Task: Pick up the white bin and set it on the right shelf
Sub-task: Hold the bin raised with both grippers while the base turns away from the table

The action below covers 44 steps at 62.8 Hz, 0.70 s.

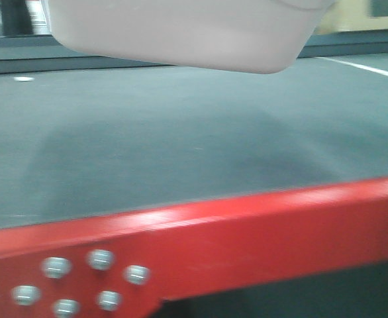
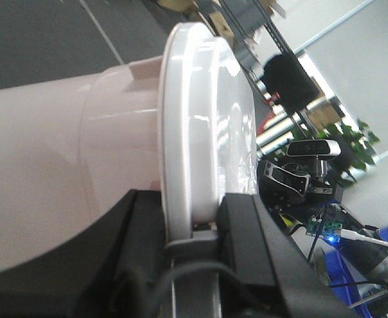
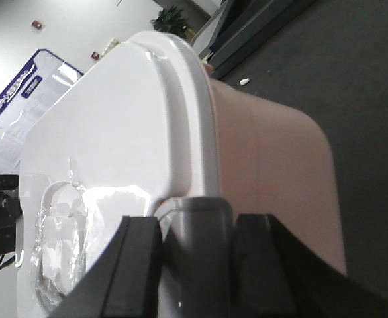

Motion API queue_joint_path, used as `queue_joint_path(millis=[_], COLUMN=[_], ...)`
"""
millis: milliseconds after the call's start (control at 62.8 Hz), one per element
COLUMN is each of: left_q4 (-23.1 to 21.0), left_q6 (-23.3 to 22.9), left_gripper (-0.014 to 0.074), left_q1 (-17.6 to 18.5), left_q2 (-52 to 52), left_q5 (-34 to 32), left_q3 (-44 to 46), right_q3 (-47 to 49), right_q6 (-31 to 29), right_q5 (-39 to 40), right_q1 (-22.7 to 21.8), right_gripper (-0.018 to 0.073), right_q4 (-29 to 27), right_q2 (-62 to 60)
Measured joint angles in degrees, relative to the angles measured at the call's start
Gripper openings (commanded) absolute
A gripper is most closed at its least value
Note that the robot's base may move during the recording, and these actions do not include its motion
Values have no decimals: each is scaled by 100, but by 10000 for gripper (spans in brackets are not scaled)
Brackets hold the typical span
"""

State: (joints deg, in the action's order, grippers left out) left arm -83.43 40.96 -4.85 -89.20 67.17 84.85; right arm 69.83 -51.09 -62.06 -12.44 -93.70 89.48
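The white bin hangs in the air above the dark carpeted table, its pinkish underside filling the top of the front view. My left gripper is shut on the bin's white lid rim at one end, one finger under the lip and the other on top. At the other end my right gripper is shut on the lid's grey latch. The bin's pale side wall and white lid fill the right wrist view. The right shelf is out of view.
The dark carpeted table has a red front rail with several bolts low in the front view. Shelving and a plant stand behind the bin in the left wrist view; blue crates sit below them.
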Motion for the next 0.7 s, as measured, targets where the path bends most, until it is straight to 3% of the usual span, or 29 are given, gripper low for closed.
queue_joint_path(millis=[701], left_q4=[0], left_q6=[0], left_gripper=[-126], left_q1=[0], left_q2=[0], left_q5=[0], left_q3=[0], right_q3=[0], right_q6=[0], right_q5=[0], right_q1=[0], right_gripper=[139], right_q4=[-11], right_q2=[0])
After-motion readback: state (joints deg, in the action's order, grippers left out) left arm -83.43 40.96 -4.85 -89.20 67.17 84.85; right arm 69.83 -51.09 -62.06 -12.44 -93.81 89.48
